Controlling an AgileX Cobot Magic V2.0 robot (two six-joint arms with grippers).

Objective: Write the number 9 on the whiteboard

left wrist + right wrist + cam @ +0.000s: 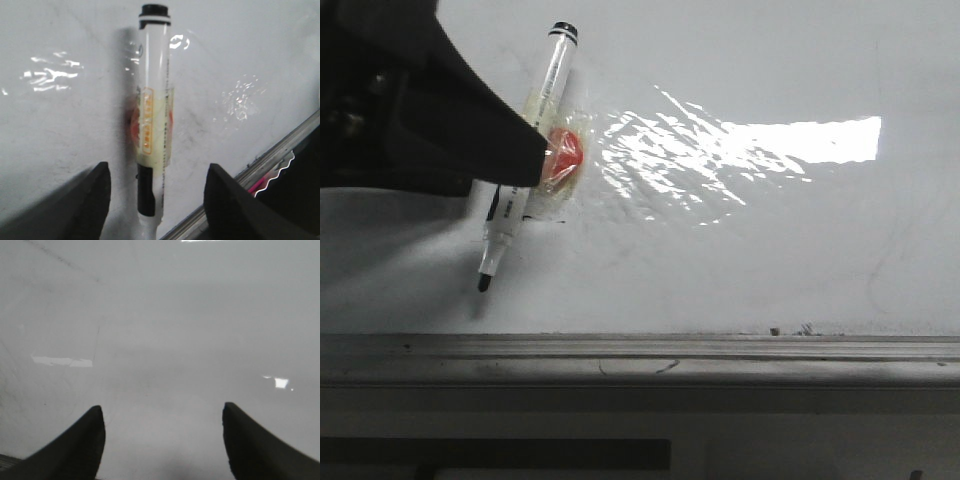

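Note:
A white marker [552, 75] with a black tip, yellowed tape and a red patch [566, 155] round its middle lies on the whiteboard [770, 250], tip toward the near ledge. My left gripper [520, 150] hangs over its middle from the left. In the left wrist view the marker [154, 65] lies between the open jaws of the left gripper [157, 172], which do not touch it. My right gripper [162, 412] is open and empty over bare whiteboard [165, 340]. No number 9 shows; only a tiny black dash [552, 222] lies beside the marker.
A grey metal ledge [670, 350] runs along the board's near edge and also shows in the left wrist view [280, 150]. Bright glare [750, 145] lies right of the marker. A pink and white strip [270, 175] sits beyond the ledge.

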